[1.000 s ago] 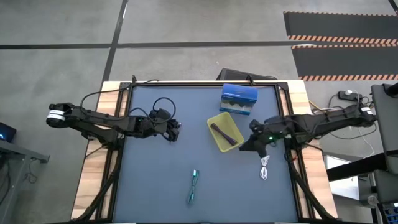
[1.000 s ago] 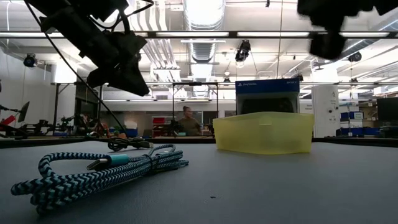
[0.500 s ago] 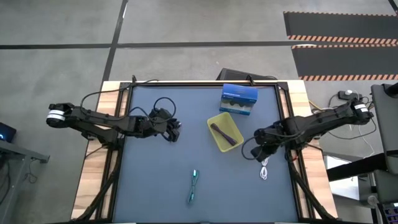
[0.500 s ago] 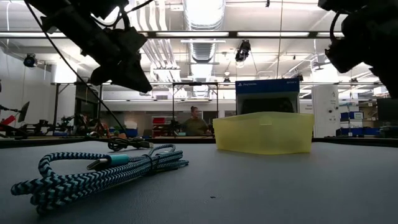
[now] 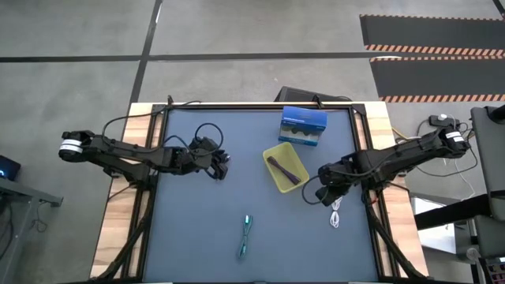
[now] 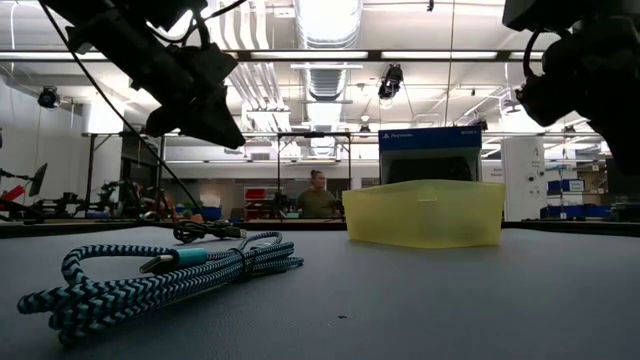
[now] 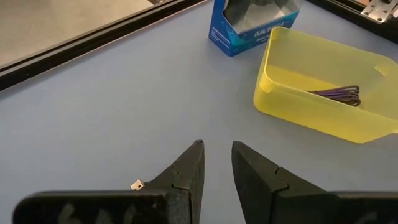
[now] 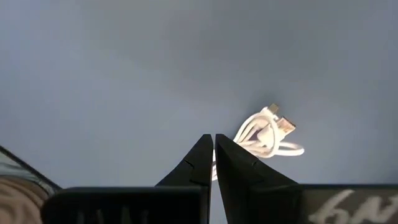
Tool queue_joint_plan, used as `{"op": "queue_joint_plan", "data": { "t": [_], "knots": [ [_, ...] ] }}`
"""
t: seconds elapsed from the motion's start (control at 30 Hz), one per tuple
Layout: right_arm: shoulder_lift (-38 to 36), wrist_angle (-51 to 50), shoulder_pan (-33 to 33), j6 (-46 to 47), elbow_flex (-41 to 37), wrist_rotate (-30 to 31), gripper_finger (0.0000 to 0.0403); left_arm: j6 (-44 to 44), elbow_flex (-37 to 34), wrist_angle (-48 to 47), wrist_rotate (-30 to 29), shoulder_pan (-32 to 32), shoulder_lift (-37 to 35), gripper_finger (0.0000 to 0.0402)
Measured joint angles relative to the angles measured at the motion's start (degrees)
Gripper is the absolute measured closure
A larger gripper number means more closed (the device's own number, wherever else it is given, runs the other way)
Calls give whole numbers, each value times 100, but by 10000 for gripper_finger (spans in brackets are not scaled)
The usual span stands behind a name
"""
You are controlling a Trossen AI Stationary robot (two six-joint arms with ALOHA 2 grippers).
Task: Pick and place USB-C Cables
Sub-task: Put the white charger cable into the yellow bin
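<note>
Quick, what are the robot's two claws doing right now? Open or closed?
Left end effector: slightly open, holding nothing, above the table.
Right end effector: closed, empty, near the white cable.

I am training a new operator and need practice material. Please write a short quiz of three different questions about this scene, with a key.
1. True or false: the purple cable lies inside the yellow bin.
2. Which cable is nearest the right gripper? A teal, B white, C black
3. Fill in: the blue box stands beside the yellow ____.

Key
1. True.
2. B, the white cable; the teal cable lies apart near the table's front, and the black cable is by the left gripper.
3. bin
</note>
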Motion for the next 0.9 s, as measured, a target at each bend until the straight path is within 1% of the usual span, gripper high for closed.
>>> {"op": "queue_joint_plan", "data": {
  "t": [0.2, 0.4, 0.57, 0.63, 0.77, 0.83, 0.9],
  "knots": [
    [-125, 8, 25, 307, 9, -95, 390, 1, 0, 5, -6, 0, 0, 336],
    [-90, 24, 71, 494, 13, -163, 385, 293, 9, 141, -21, 0, 0, 336],
    [0, 25, 258, 692, 13, -205, 360, 349, 6, 375, -229, 0, 0, 336],
    [36, 44, 354, 731, 14, -264, 364, 550, 4, 443, -266, 0, 0, 336],
    [110, 62, 610, 1178, 15, -274, 378, 752, 6, 589, -273, 0, 0, 336],
    [162, 66, 752, 1309, 14, -272, 373, 752, 15, 584, -273, 0, -4, 336],
    [203, 68, 873, 1475, 15, -276, 357, 754, 27, 592, -271, 0, -4, 336]
  ]
}}
